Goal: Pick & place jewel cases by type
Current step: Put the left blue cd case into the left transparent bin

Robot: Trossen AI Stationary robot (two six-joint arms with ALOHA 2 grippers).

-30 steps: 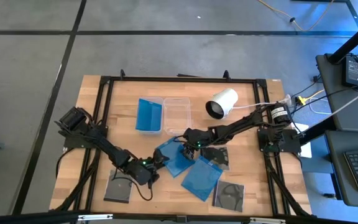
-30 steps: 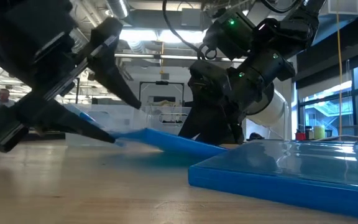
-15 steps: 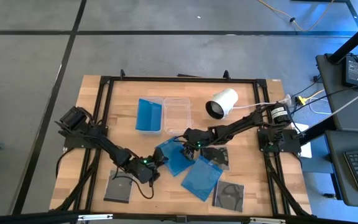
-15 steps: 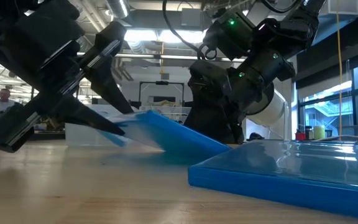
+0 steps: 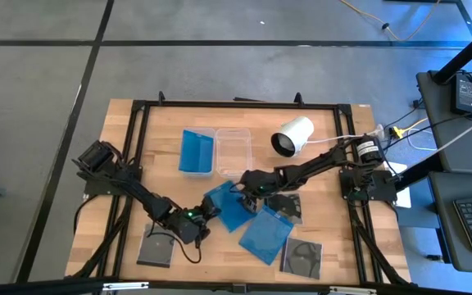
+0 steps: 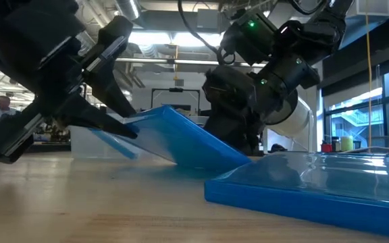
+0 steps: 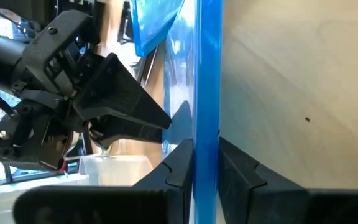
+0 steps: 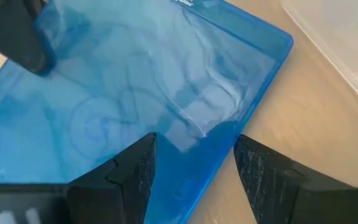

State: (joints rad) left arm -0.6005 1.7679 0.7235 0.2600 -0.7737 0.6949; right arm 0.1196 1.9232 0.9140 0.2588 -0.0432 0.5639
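High view: the left gripper (image 5: 206,215) nips a blue case (image 5: 228,206) near the table's middle. Low view: the case is tilted, one edge still down. Left wrist view: only its rim is pinched, so it may slip. Right wrist view: the right gripper (image 8: 194,165) stands open above the case and could knock it.

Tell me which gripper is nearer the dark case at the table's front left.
Left. The left gripper sits just beside the dark case, clamped on a blue case. The right gripper hovers farther off, across that blue case.

Translucent blue jewel cases (image 5: 265,233), dark grey cases showing discs (image 5: 301,257), pale wood-grain bench (image 5: 334,147), white cylinder (image 5: 294,135), clear tubs (image 5: 233,152)
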